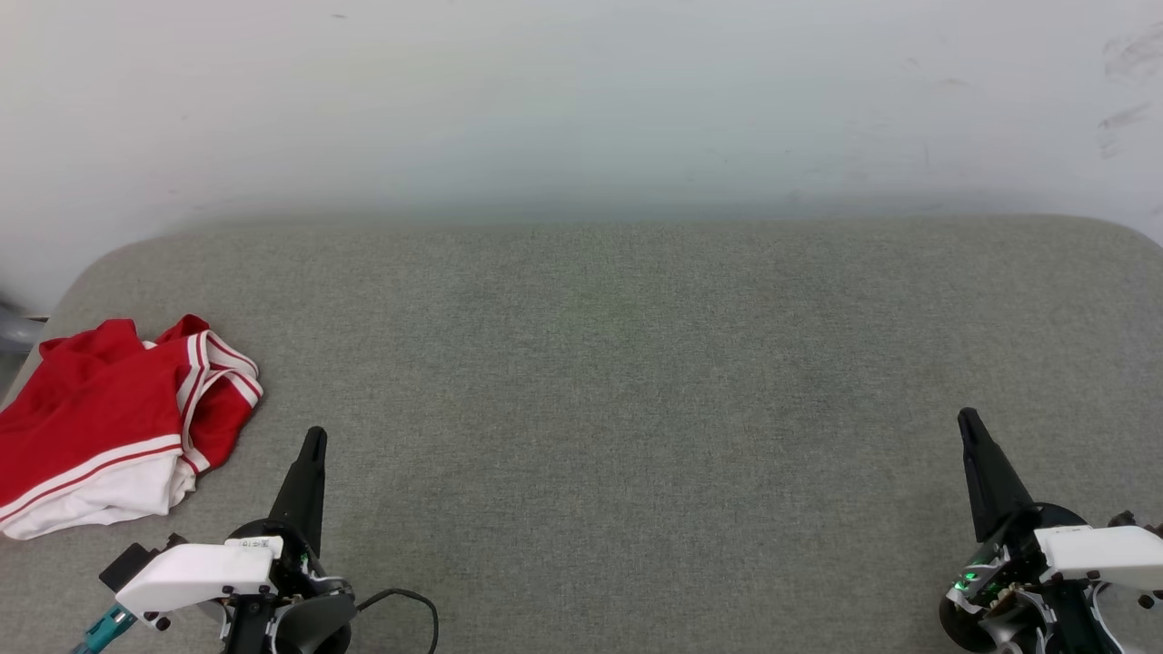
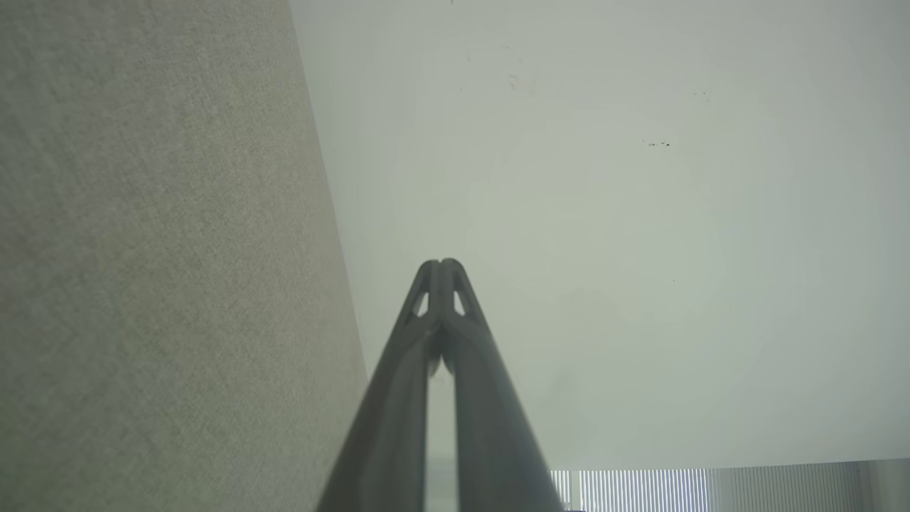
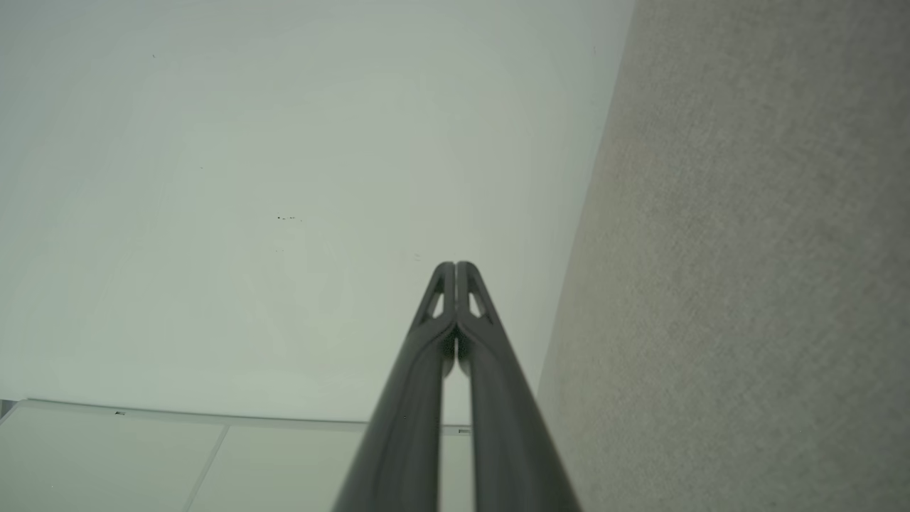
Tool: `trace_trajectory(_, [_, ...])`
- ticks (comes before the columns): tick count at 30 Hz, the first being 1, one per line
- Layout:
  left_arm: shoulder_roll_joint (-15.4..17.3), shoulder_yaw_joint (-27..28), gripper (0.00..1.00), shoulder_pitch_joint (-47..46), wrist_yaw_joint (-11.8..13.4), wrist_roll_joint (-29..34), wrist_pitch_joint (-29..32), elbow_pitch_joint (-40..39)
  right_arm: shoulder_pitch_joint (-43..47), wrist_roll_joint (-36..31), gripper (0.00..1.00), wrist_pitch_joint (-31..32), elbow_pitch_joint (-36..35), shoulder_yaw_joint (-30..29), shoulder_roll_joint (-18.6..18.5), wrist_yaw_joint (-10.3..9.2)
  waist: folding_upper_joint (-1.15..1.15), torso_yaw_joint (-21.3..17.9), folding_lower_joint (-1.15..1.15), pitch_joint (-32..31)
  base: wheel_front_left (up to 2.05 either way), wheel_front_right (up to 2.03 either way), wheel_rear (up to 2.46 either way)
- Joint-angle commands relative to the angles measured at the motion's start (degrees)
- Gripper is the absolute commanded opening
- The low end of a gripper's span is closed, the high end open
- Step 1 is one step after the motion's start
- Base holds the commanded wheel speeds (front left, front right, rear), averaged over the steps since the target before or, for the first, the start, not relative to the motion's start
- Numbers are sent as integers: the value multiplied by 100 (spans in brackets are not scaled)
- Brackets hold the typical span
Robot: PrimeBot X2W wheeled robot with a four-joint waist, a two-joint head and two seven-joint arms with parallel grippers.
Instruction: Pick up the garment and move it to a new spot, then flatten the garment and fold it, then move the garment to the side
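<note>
**Red garment bunched at the bench's left edge, both grippers closed and empty**

At the far left, the garment (image 1: 109, 418) lies crumpled on the grey fabric bench (image 1: 618, 381), close to its back left corner. The head view's left border cuts it off, so its full outline cannot be read. What shows is bright red cloth folded over itself, a white band along its near side, and white-and-red striped trim curling at its right end. Whether it hangs over the bench's left edge cannot be told. Just behind it, a small grey shape (image 1: 14, 331) at the picture's border is too cropped to identify.

The left gripper (image 1: 314, 438) stands near the garment's right end, a little to its right and nearer the front, not touching it. Its two dark fingers are pressed together into one point with nothing between them. The left wrist view shows the same: the left gripper (image 2: 441, 264) has its tips meeting against the pale wall (image 2: 640, 249). A black cable (image 1: 409, 599) loops on the bench beside its base.

The middle of the bench is plain grey cloth up to the white wall.

At the front right, well apart from the garment, the right gripper (image 1: 969, 420) is likewise pinched closed and empty, as the right wrist view confirms (image 3: 455, 264). Its wrist is cut off by the picture's corner.
</note>
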Motion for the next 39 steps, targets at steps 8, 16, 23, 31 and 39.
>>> trace_trajectory(8, [-9,8,0,-30,-17,1,9,-4,-72,-25,0,-8,4,2,18,-2,0,0,0,0,0,0,0])
trace_trajectory(16, [-9,6,0,-30,-17,1,9,-4,-72,-25,0,-8,4,2,18,-2,0,0,0,0,0,0,0])
trace_trajectory(23, [-7,-130,100,92,1,-20,-84,37,149,3,100,-72,8,39,5,-1,0,-1,0,1,0,0,0])
trace_trajectory(31, [-5,-367,100,124,1,25,-321,-284,261,-64,100,-267,-287,159,2,-1,0,-14,0,2,0,0,0])
trace_trajectory(39, [5,-485,100,173,1,489,-515,-556,301,-333,100,-480,-508,240,-72,-1,0,-20,0,-3,0,0,0])
